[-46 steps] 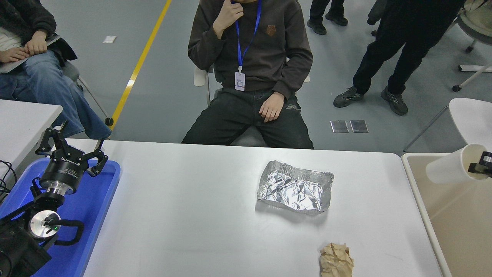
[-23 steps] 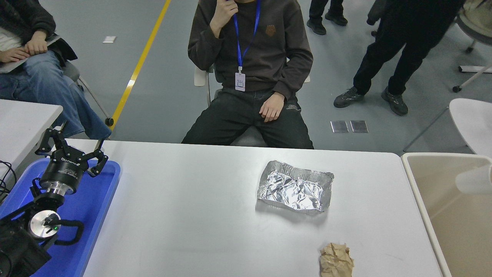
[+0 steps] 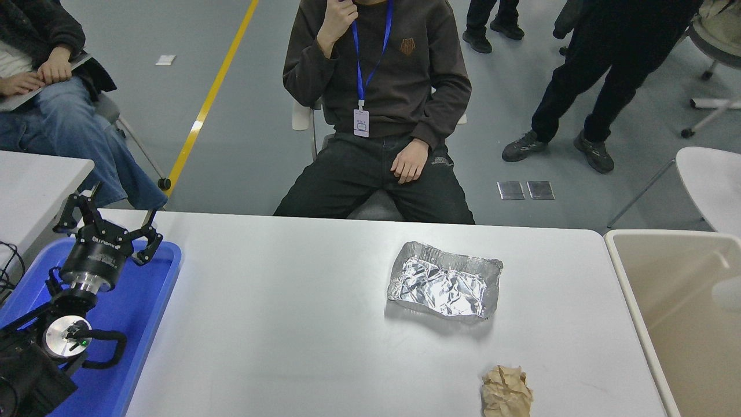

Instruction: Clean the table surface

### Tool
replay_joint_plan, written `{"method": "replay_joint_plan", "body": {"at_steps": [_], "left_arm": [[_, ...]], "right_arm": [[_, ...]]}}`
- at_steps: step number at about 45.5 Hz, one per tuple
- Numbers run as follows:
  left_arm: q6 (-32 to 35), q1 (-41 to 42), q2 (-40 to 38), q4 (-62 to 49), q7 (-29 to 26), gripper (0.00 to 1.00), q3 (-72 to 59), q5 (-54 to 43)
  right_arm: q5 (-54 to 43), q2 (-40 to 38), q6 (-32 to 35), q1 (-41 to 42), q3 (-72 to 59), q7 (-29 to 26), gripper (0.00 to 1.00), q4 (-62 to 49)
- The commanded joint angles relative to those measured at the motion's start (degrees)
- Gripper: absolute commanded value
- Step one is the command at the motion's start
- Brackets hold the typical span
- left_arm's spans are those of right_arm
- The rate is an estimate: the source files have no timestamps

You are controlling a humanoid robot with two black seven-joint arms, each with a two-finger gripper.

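Note:
The table surface (image 3: 301,324) is a wide white top. On it lie a crumpled foil tray (image 3: 444,281) right of centre and a ball of crumpled brown paper (image 3: 507,391) near the front edge. My left gripper (image 3: 110,217) is parked at the lower left above a blue tray (image 3: 139,324), its fingers open and empty. The right arm and its gripper are out of view. A blurred white shape, seemingly a paper cup (image 3: 728,292), is inside the beige bin (image 3: 631,301) at the right edge.
A person sits at the far side, with a hand (image 3: 408,162) resting on the lap. Another person sits at the top left and others stand at the top right. A smaller white table (image 3: 35,179) is on the left and a white chair (image 3: 709,179) on the right.
One second ago my right gripper held a white paper cup over the bin. It has left the view, and the cup has dropped lower into the bin. The left arm has not moved.

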Motion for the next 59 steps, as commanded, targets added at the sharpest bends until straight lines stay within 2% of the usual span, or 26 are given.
{"method": "replay_joint_plan", "body": {"at_steps": [1, 14, 20, 33, 57, 58, 59], "left_arm": [[0.00, 0.00, 0.00, 0.00, 0.00, 1.00, 0.00, 0.00], [0.00, 0.00, 0.00, 0.00, 0.00, 1.00, 0.00, 0.00], [0.00, 0.00, 0.00, 0.00, 0.00, 1.00, 0.00, 0.00], [0.00, 0.00, 0.00, 0.00, 0.00, 1.00, 0.00, 0.00], [0.00, 0.00, 0.00, 0.00, 0.00, 1.00, 0.00, 0.00], [0.00, 0.00, 0.00, 0.00, 0.00, 1.00, 0.00, 0.00], [0.00, 0.00, 0.00, 0.00, 0.00, 1.00, 0.00, 0.00]], "right_arm": [[3.06, 6.81, -0.20, -5.51, 0.04, 2.89, 0.00, -11.70], [3.50, 18.85, 0.68, -10.17, -0.04, 7.19, 0.00, -32.43], [3.50, 23.25, 3.05, -10.70, -0.13, 8.17, 0.00, -39.83], [4.20, 27.30, 2.97, -10.79, -0.75, 7.64, 0.00, -44.05], [4.21, 27.56, 2.79, -11.40, -0.84, 7.38, 0.00, -44.58], [4.21, 27.56, 2.79, -11.40, -0.84, 7.38, 0.01, -44.58], [4.12, 27.48, 2.79, -11.40, -0.84, 7.38, 0.11, -44.67]]}}
